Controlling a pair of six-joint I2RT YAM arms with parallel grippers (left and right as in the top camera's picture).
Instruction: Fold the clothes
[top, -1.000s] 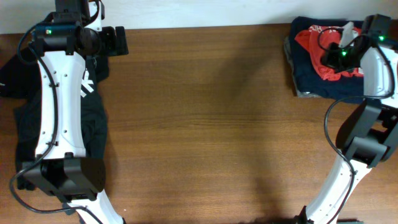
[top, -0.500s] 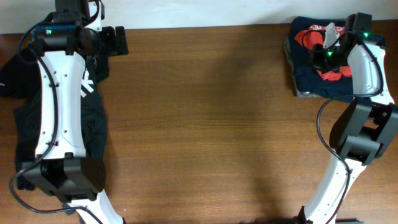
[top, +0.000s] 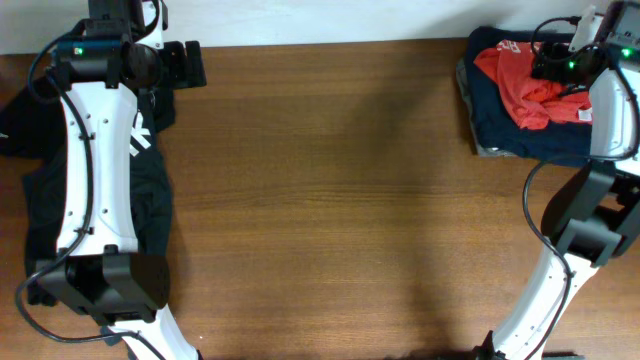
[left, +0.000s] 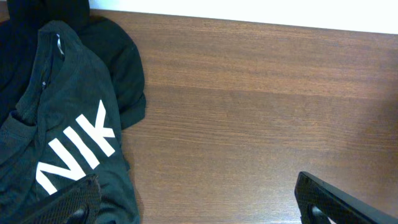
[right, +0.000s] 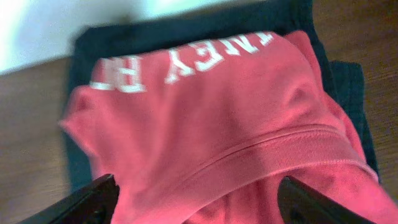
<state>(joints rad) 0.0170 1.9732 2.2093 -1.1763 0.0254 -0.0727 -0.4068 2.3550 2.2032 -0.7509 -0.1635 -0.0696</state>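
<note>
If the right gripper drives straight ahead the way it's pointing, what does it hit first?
Most likely the red garment: it fills the line ahead of the right gripper, whose jaws stand open, and lies on the navy stack. Depth is unclear.

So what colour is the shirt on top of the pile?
The shirt is red with white letters, clearest in right wrist view.

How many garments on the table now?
3: dark lettered shirt, far left; red top lying on a folded navy garment, far right. More may be hidden underneath.
</note>
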